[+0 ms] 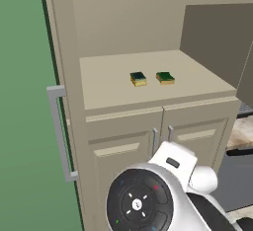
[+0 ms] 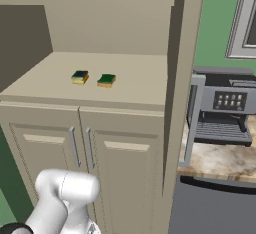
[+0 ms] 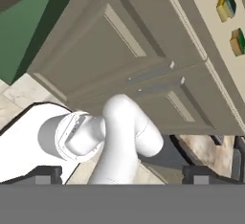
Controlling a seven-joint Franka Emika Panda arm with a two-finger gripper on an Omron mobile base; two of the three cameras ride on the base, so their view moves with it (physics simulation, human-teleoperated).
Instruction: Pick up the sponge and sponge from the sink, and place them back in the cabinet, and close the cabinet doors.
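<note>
Left base view, left to right: green wall, then one of the cabinet doors [image 1: 58, 126] swung open edge-on, its long silver bar handle [image 1: 60, 131] facing the camera. Next the cabinet [image 1: 69, 37] itself, beige, open at the front. Both sponges sit on the inner shelf [image 1: 108, 84], just beside each other but apart: left sponge [image 1: 138, 79], right sponge [image 1: 165, 78], green layer up, yellow base below. Under the shelf are two shorter doors [image 1: 123, 151] with small handles, shut. The arm's white body fills the bottom centre.

Right base view: same shelf, left sponge [image 2: 79, 77] and right sponge [image 2: 106, 80], then the other tall door [image 2: 180, 78] open edge-on. Right of it a grey coffee machine [image 2: 225, 108] on a marbled counter [image 2: 215, 160].

Hand view, rolled sideways: lower doors across the middle, both sponges at the far right edge. Gripper [image 3: 122, 175] fingertips are barely visible, probably the dark bits at the bottom corners; jaws spread wide, nothing between them, well away from the sponges.
</note>
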